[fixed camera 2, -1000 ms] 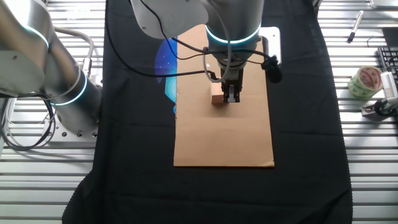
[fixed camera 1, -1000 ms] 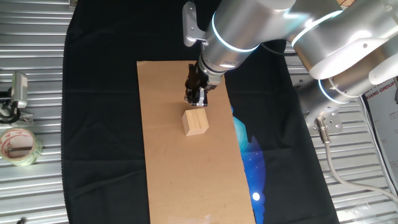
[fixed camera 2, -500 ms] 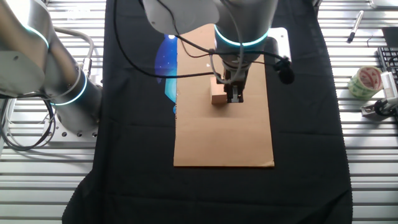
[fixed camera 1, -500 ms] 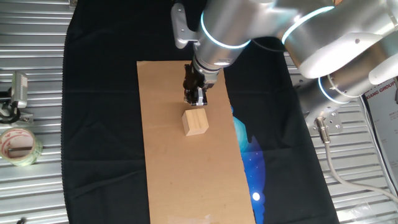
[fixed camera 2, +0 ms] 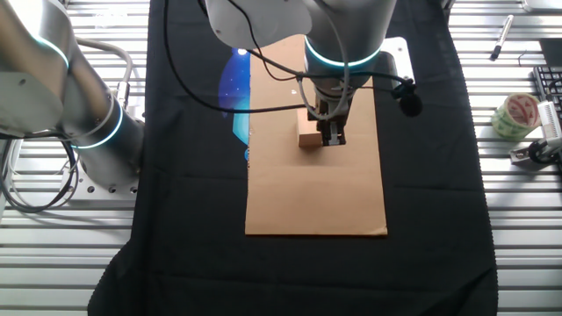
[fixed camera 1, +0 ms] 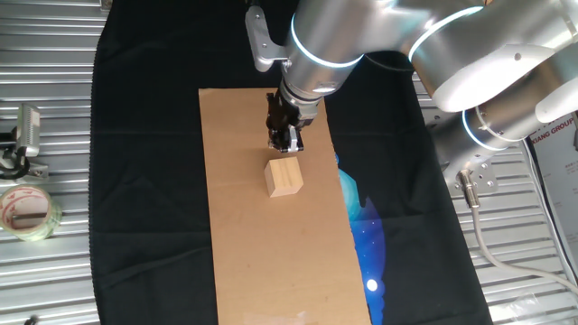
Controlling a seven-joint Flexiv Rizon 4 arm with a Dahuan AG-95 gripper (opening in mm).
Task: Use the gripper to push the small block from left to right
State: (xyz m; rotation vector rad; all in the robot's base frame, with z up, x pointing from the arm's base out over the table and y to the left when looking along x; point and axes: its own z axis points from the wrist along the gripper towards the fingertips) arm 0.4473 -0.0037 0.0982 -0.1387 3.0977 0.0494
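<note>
The small block [fixed camera 1: 284, 177], a light tan wooden cube, sits on the long brown cardboard sheet [fixed camera 1: 244, 235]. It also shows in the other fixed view [fixed camera 2: 308, 138]. My gripper [fixed camera 1: 287, 144], a narrow black tool at the tip of the silver arm, hangs tip down just behind the block in one fixed view. In the other fixed view my gripper [fixed camera 2: 335, 140] stands right beside the block, at its right side. Its fingers are together and hold nothing. The tip does not touch the block.
The cardboard lies on a black cloth [fixed camera 1: 144, 181] with a blue print [fixed camera 1: 366, 226]. A tape roll [fixed camera 1: 25, 210] and a metal clip [fixed camera 1: 23, 140] lie on the slatted table. The other fixed view shows the tape roll [fixed camera 2: 515, 114], a pen [fixed camera 2: 500, 39] and the arm's base [fixed camera 2: 79, 123].
The arm's wrist has turned and shifted slightly. The gripper tip has stayed in place above the cardboard beside the block. The block has stayed where it was.
</note>
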